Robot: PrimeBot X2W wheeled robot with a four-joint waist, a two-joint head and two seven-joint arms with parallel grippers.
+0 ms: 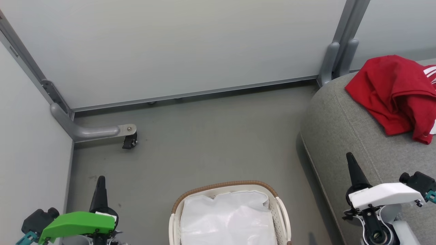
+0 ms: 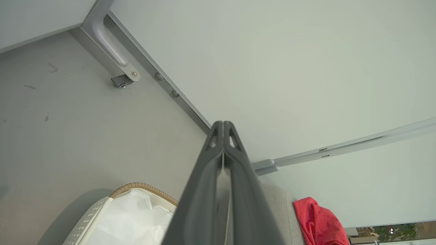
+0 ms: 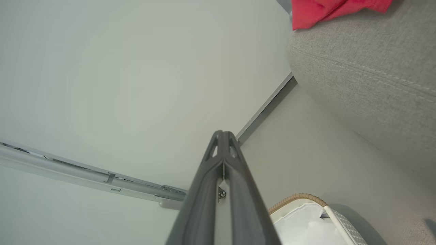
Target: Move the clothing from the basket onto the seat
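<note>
Head view. Your left gripper (image 1: 101,178) sits at lower left under its green cover (image 1: 78,223), above the grey floor (image 1: 204,143). Its two dark fingers are pressed together into one point and hold nothing. Your right gripper (image 1: 351,160) is at lower right under a white cover (image 1: 385,194), over the front edge of the seat (image 1: 340,136). Its fingers are likewise pinched together and empty.

The basket (image 1: 221,185) stands on the floor between the two grippers, at the bottom edge. Its white liner (image 1: 228,217) shows crumpled inside it. The clothing (image 1: 391,88) lies in a red heap on top of the seat at upper right, well apart from the basket. White stripes show at its right end. A caster foot (image 1: 129,139) of the wall frame stands near the left corner.

Left wrist view. The fingers meet only at their front ends, tips touching. To their left you see the basket's brown rim (image 2: 146,187) and the liner (image 2: 133,221). To their right you see the rounded corner of the seat (image 2: 279,204), with the red clothing (image 2: 320,221) lying on it.

Right wrist view. The fingers are again pressed against each other at the front ends, with nothing between them. The seat (image 3: 368,61) takes up the upper right, its stitched seam plain. The clothing (image 3: 327,10) lies on it at the top edge. The basket rim (image 3: 299,197) and liner (image 3: 306,228) show at lower right, just beside the fingers.
</note>
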